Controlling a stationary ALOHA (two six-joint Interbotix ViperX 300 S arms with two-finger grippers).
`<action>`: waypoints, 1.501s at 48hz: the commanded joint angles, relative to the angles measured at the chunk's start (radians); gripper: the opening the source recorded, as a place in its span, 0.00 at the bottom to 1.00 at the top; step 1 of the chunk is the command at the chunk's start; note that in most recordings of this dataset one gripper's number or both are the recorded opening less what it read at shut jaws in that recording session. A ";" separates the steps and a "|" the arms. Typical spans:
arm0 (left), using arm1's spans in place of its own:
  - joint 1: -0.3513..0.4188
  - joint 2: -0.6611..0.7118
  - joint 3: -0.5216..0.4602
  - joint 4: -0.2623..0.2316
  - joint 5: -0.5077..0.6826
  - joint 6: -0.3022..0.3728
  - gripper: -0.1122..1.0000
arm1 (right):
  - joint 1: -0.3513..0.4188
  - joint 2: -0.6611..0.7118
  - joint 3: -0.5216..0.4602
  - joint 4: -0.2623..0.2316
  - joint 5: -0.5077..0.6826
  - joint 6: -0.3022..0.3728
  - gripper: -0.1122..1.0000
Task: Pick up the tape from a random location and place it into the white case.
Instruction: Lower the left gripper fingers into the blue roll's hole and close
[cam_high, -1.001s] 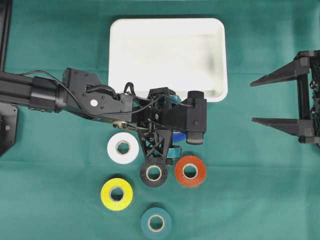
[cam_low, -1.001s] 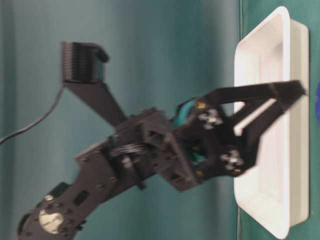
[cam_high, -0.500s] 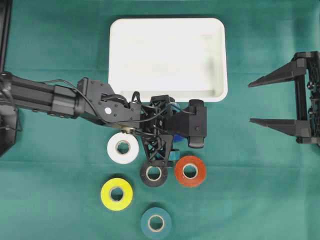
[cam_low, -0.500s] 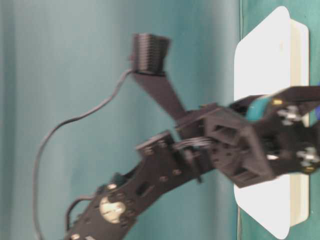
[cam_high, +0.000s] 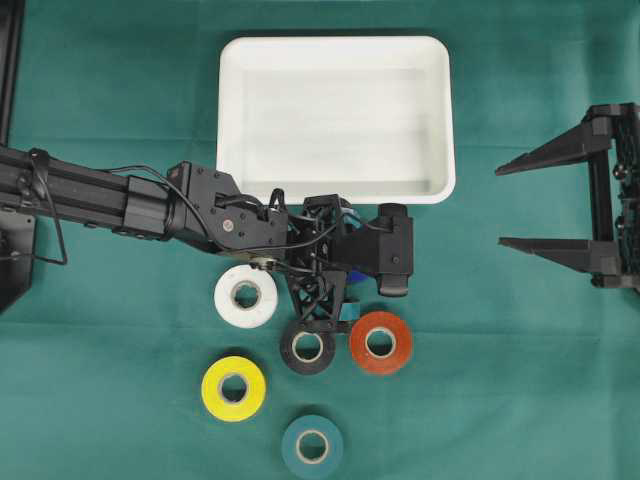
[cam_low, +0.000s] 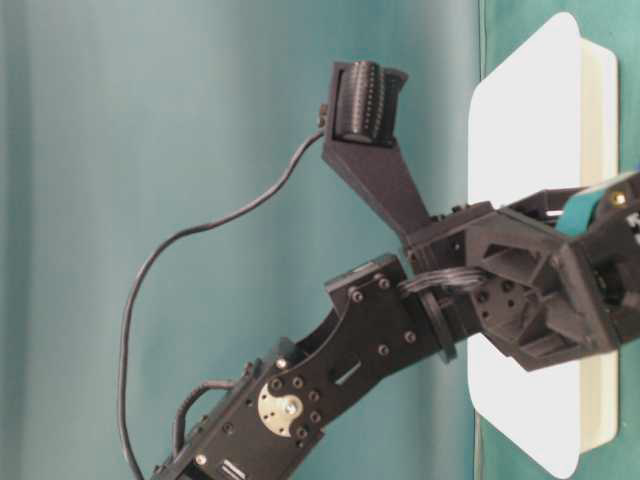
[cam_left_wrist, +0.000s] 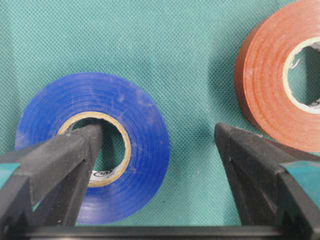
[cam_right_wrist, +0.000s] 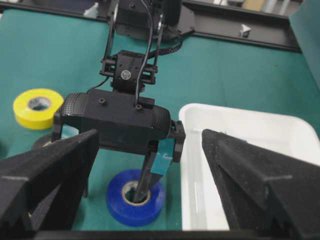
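A blue tape (cam_left_wrist: 142, 117) lies flat on the green cloth just in front of the white case (cam_high: 336, 42). My left gripper (cam_left_wrist: 157, 145) is open and down over this roll. One finger stands inside the roll's core and the other outside its wall, on the side of the orange-red tape (cam_left_wrist: 265, 85). In the right wrist view one of its fingers (cam_right_wrist: 144, 182) dips into the blue tape (cam_right_wrist: 117, 206) beside the white case (cam_right_wrist: 240, 125). From overhead the wrist camera covers most of the blue tape (cam_high: 357, 275). My right gripper (cam_high: 512, 205) is open at the right edge with nothing in it.
Other rolls lie in front of the left gripper: white (cam_high: 246, 296), black (cam_high: 308, 347), orange-red (cam_high: 380, 342), yellow (cam_high: 233, 388) and teal (cam_high: 312, 446). The left arm (cam_high: 120, 200) stretches in from the left edge. The white case holds nothing.
The left arm has lowered, and its open gripper has come down over the blue tape. The right arm has not moved.
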 joint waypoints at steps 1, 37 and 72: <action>0.003 -0.015 -0.006 0.000 -0.008 -0.002 0.99 | 0.000 0.006 -0.020 -0.003 -0.005 -0.002 0.92; 0.003 -0.020 -0.009 0.000 0.005 -0.009 0.31 | 0.002 0.015 -0.020 -0.009 -0.005 -0.003 0.92; -0.003 -0.101 -0.018 0.000 0.041 -0.008 0.31 | 0.002 0.015 -0.021 -0.009 -0.005 -0.003 0.92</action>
